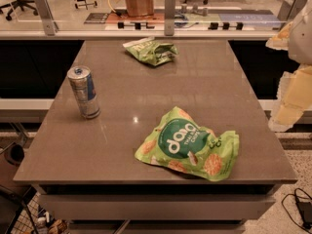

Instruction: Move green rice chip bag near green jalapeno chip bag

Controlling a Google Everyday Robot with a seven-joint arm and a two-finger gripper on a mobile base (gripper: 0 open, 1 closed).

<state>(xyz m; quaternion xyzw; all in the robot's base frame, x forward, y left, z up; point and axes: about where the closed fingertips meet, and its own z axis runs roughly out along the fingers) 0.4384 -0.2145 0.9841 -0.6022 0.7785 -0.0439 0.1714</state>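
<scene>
The green rice chip bag (189, 145) is large and lime green, with a dark round logo and white "dang" lettering. It lies flat near the front right of the grey table (122, 145). The green jalapeno chip bag (151, 50) is smaller and duller, with a white edge, and lies at the far middle of the table. The two bags are far apart. My gripper (291, 99) shows as pale cream parts at the right edge of the view. It is beyond the table's right side, above floor level, and touches neither bag.
A silver and blue drink can (84, 92) stands upright on the left side of the table. A glass partition with metal posts (169, 12) runs behind the far edge. A cable and plug (301, 206) lie on the floor at the lower right.
</scene>
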